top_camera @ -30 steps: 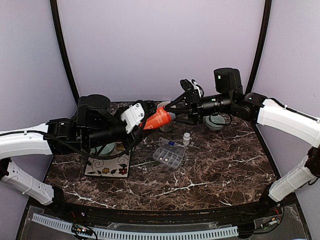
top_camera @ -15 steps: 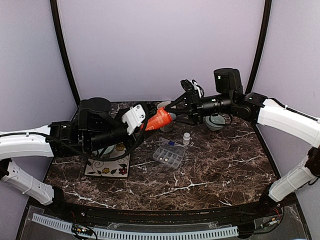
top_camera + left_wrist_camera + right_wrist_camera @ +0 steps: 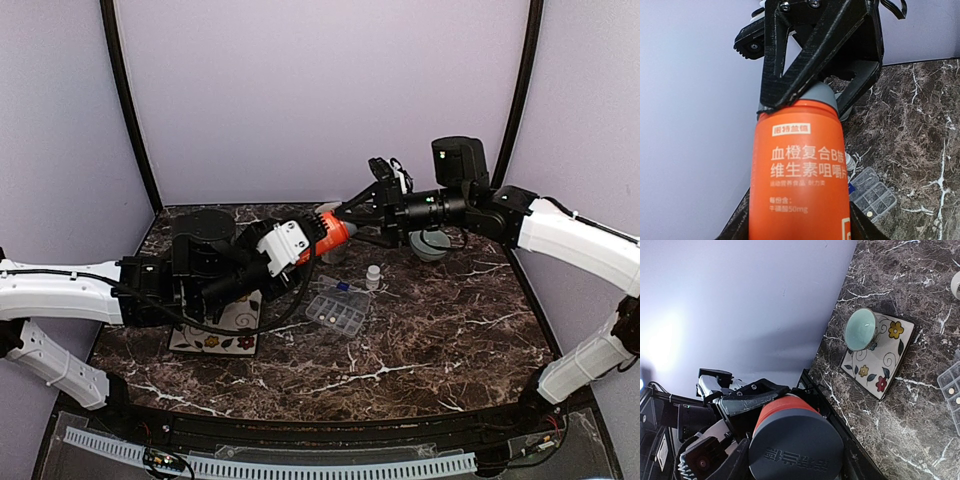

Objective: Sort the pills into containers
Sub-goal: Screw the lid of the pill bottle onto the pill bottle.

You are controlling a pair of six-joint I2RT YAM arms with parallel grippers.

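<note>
Both arms meet above the far middle of the dark marble desk (image 3: 430, 340), sharing one orange bottle (image 3: 325, 236) held in the air on a slant. The left end effector (image 3: 318, 241) is clamped around the bottle's body, its fingers showing at either side of the label in the left wrist view. The right end effector (image 3: 348, 220) is closed on the grey cap (image 3: 822, 95), with its black fingers pressed against the cap's sides.

The organiser box (image 3: 338, 313) lies flat on the desk below and slightly right of the bottle, untouched by either arm. It is clear plastic divided into small compartments (image 3: 879, 199), and its lid seems to lie open on the far side. In the right wrist view two white pills (image 3: 951, 390) sit in neighbouring compartments at the box's visible edge. The left wrist view shows one white pellet in a near compartment. The other compartments are too small to read. A tiny blue speck (image 3: 343, 287) lies at the box's far edge; I cannot tell what it is.

A small white bottle (image 3: 373, 277) stands upright just beyond the box to the right. A pale green bowl (image 3: 432, 245) sits further back, partly hidden under the right arm. To the left, a cup (image 3: 861, 329) with a pale green inside stands on a flowered tile (image 3: 215, 335), and what it holds cannot be seen.
</note>
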